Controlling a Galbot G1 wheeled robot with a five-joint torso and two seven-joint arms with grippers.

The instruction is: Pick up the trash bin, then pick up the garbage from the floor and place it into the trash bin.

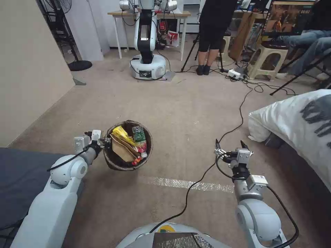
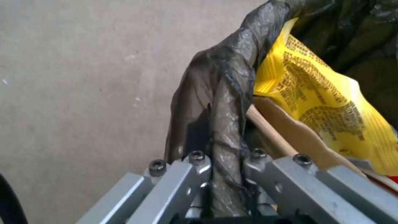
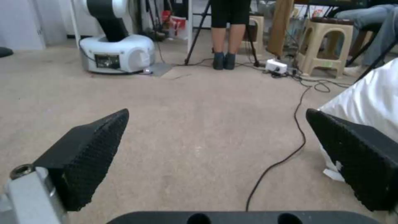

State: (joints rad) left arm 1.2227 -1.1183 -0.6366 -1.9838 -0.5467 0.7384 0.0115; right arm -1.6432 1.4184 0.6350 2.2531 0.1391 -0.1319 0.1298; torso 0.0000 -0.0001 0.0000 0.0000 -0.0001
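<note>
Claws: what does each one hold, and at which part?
The left claw holds the bin by its bag-covered rim. The right claw is open and holds nothing.

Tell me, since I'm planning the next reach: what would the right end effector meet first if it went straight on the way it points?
Likely nothing soon: the right end effector, open, points over bare carpet. The black cable lies just to one side; depth is unclear.

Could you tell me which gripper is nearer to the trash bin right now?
Left. The left gripper is clamped on the trash bin rim; the right gripper hangs open, well apart.
</note>
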